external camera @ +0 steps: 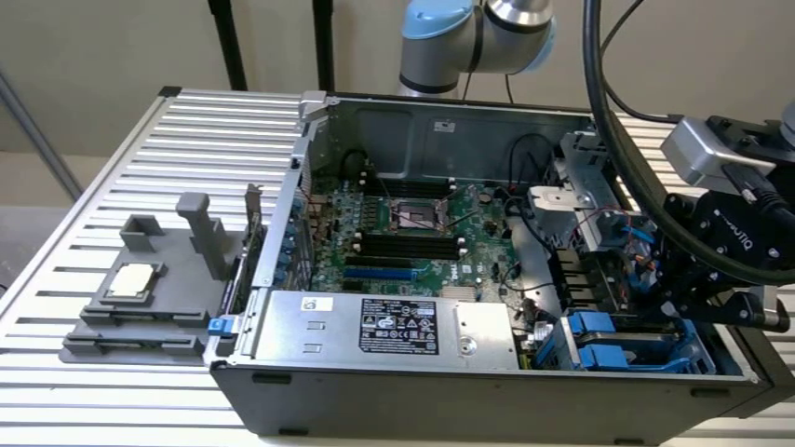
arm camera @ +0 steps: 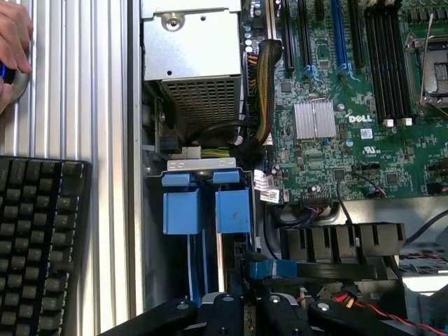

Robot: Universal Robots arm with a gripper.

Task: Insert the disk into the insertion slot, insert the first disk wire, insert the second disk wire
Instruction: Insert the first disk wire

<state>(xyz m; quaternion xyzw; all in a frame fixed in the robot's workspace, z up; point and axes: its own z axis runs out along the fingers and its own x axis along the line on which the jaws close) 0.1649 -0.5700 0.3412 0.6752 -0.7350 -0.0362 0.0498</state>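
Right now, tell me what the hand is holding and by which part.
It cannot be told. The hand sits next to the blue disk carriers, with a blue wire end at its tip; whether it grips that wire does not show.

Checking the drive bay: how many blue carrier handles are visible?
2. One blue carrier handle and a second, side by side next to the power-supply box; others may be hidden.

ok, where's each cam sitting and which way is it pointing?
Exterior view: off the arm, above the open case, looking down into it; shows the arm's joint and the gripper at the drive bay.
Wrist view: on the wrist, looking down at the blue drive carriers, power supply and motherboard; shows the gripper, plus a person's hand and a keyboard.
Shared: carriers, power supply, motherboard, gripper.
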